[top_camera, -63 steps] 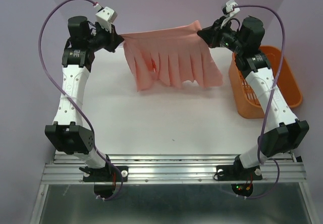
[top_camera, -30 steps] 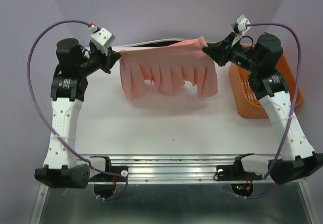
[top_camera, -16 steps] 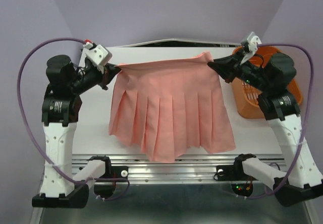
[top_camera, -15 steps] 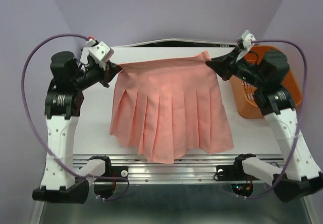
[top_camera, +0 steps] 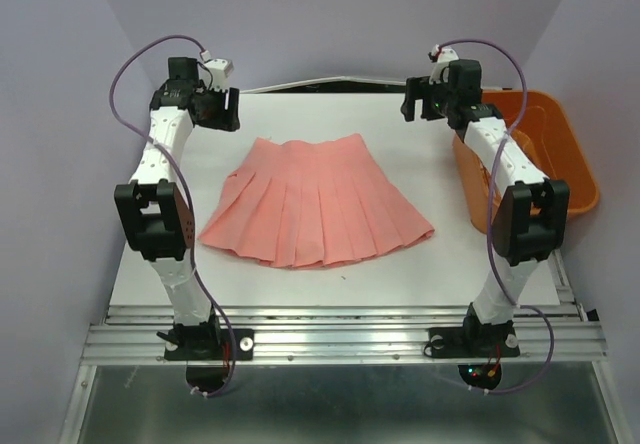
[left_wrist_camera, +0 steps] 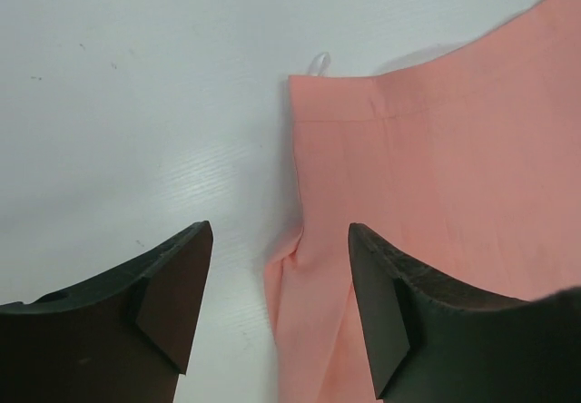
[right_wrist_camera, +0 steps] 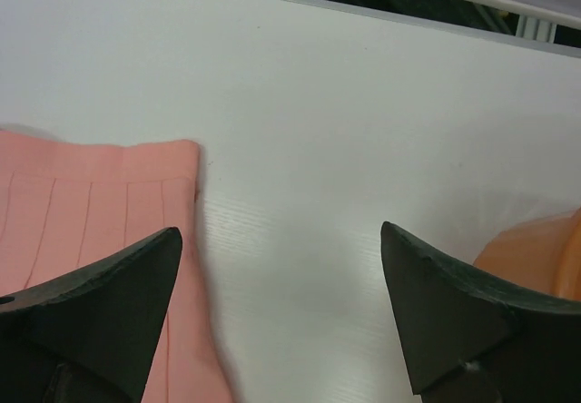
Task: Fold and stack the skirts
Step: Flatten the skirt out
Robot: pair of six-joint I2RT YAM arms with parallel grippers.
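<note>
Down on the white table now, and flat: no more holding the salmon-pink skirt up in the air by its corners, as half a second ago. Lies fanned out mid-table, narrow waistband to the far side, wide hem toward the near edge, pleats fairly even. Looks like the spreading-out step is done and the folding not yet begun. No second skirt in sight, and no stack either.

Over to the orange basket at the right edge, well apart from the cloth. Shows only bare orange inside where visible, nothing pink. Partly hidden behind the right arm, though, so cannot vouch for all of it.

Then the tools, and released on both sides. See the left gripper drawn back to the far left, jaws apart above the waistband's left corner and apparently clear of the cloth. Same for the right gripper at the far right, spread wide over bare tabletop just beside the waistband's right corner, holding nothing.

Smallest last: note the little white loop poking out past the waistband's left corner, lying loose on the tabletop
</note>
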